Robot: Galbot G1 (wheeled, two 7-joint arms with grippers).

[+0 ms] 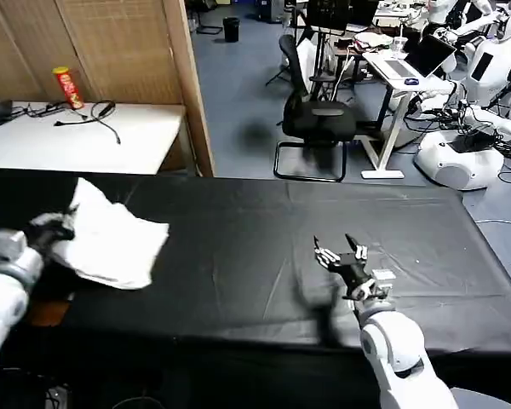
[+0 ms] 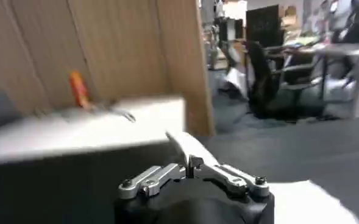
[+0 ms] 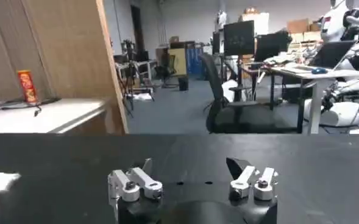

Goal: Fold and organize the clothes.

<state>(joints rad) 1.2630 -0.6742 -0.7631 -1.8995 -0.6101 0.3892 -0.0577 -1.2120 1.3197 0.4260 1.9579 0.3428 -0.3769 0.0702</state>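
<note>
— T-shirt: a partly folded, fairly smooth white piece at the left of the frame, on the black table, close to its near-left edge. No print showing, plain side up.

— Why so far left?

— Probably dragged or gathered there for a fold; hard to say more. Sits right at the left gripper, which presses against the cloth's left edge at mid-left of the frame.

— Holding it?

— Looks pinched on a fold of cloth, fingers drawn close together in the wrist view, white fabric poking up between them. Judged a grip, not certain.

— And the other side?

— Right gripper low and right of centre, hovering over bare black cloth, well apart from the T-shirt. Fingers spread wide, touching nothing, holding nothing. Likely waiting for a free corner.

— Fold done?

— Not yet; only partly folded, though fairly smooth.
</note>
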